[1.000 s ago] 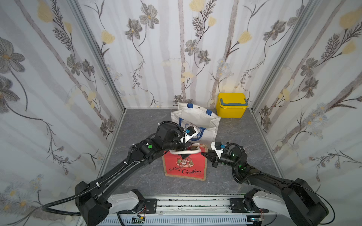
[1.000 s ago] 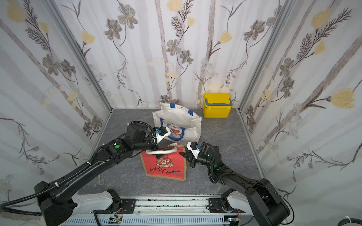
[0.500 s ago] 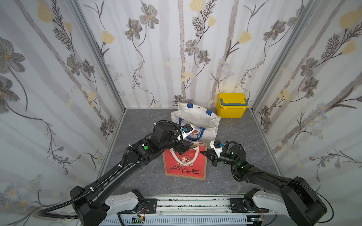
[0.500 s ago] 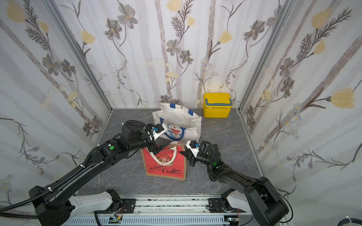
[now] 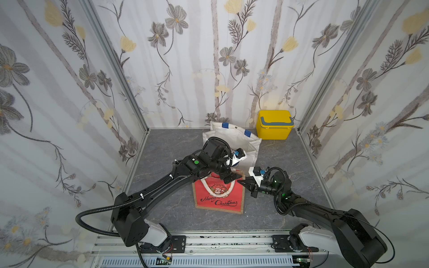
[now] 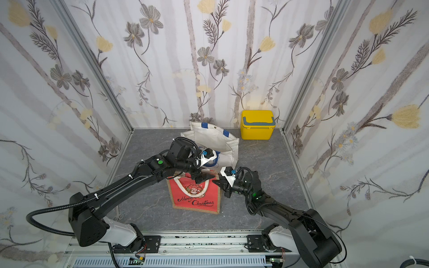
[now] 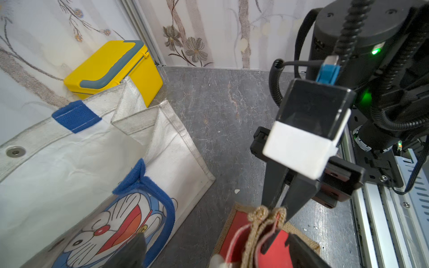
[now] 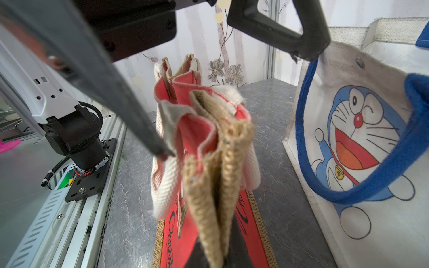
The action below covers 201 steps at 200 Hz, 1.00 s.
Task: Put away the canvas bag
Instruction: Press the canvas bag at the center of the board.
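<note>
Floral wallpaper panels (image 5: 197,58) closed in the grey marbled table (image 5: 162,148) on three sides. The red Christmas bag (image 5: 218,199) sat just in front of the white cartoon bag (image 5: 234,137), on the side toward the robot, with a narrow strip of bare table between them. Its lower end, with the "Merry Christmas" lettering, lay flat on the table. Its folded-together top edge was raised off the surface, and pale webbing handles hung down its front.

The right gripper (image 5: 242,182) was pressed together on the burlap at the right corner of that raised edge. In the left wrist view its dark fingers (image 7: 299,197) met on the bunched weave.

The left gripper (image 5: 231,177) hung at the same edge, with one finger on either side of it, and it was spread wide. In the right wrist view, one of its fingers (image 8: 130,104) had its tip right at the pale webbing, though whether it touched could not be told. The other finger stood well clear, up beside the white cartoon bag's blue strap (image 8: 308,143).

The white cartoon bag stood upright with its mouth open and its cartoon face turned toward the red Christmas bag. A yellow box (image 5: 274,130) with a grey handle and a closed lid stood just beside the white cartoon bag on the right, against the back wall.
</note>
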Available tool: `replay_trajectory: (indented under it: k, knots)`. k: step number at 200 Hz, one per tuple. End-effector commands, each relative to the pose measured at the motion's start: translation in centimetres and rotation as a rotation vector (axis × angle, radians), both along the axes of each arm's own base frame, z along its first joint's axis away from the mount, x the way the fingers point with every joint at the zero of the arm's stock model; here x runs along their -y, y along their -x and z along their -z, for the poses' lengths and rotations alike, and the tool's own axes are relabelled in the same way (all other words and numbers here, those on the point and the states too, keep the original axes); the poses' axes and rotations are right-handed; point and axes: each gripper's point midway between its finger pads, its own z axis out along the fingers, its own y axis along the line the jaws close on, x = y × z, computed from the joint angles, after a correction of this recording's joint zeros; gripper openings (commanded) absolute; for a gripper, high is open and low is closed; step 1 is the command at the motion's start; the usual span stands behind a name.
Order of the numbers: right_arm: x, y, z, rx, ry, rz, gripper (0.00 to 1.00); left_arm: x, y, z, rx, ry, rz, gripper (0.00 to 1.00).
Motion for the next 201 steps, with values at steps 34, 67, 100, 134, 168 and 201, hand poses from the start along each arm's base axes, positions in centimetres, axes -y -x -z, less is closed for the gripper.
replay_trajectory:
  k: [34,67,100,134,168,201]
  knots:
    - [-0.2,0.6,-0.8,0.021,-0.024,-0.039,0.05,0.3,1.1,3.2,-0.079,-0.102,0.102,0.41]
    - [-0.3,0.2,-0.9,0.012,-0.033,-0.024,0.12,1.0,1.5,2.9,-0.127,-0.079,0.127,0.05]
    - [-0.1,-0.1,-0.1,-0.022,-0.040,0.000,0.45,0.3,1.3,2.2,-0.110,-0.097,0.097,0.00]
    - [-0.2,0.1,1.8,-0.071,-0.043,-0.007,0.39,-0.3,1.5,0.1,-0.048,-0.021,0.082,0.00]
    - [-0.4,-0.1,2.2,-0.091,-0.054,-0.005,0.08,-0.4,1.6,0.6,-0.064,-0.014,0.069,0.20]
    - [-0.5,0.4,1.9,-0.095,-0.056,-0.022,0.02,0.1,1.6,2.7,-0.123,-0.038,0.071,0.69]
